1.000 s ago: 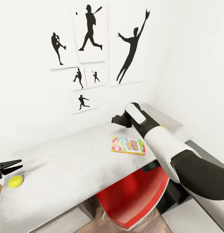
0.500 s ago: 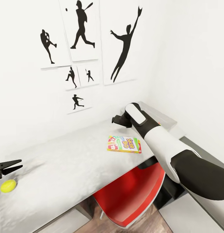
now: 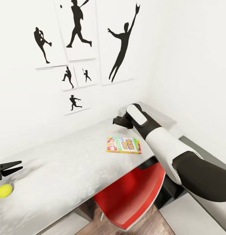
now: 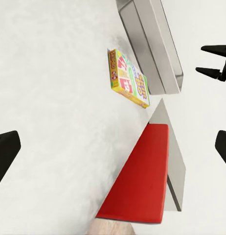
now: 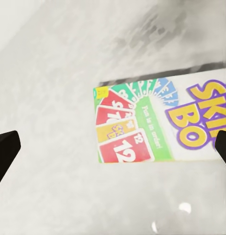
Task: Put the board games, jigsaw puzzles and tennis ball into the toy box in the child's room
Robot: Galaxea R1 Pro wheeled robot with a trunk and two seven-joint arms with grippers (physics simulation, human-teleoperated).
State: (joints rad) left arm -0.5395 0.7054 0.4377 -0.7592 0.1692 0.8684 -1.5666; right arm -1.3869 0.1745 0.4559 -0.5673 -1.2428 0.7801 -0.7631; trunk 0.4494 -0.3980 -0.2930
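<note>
Right end effector (image 3: 115, 121) spread wide above board game (image 3: 123, 145); left end effector (image 3: 10, 167) parted (near tennis ball (image 3: 3, 191)).

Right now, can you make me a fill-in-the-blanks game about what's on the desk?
1. The words printed on the game box lying flat on the table are "Skip ____".
2. The chair tucked under the table is coloured ____.
3. The tennis ball rests on the table just below the open ____ gripper.
4. On the wall hang black silhouette pictures of people playing ____.

Missing words: Bo; red; left; sports
</note>
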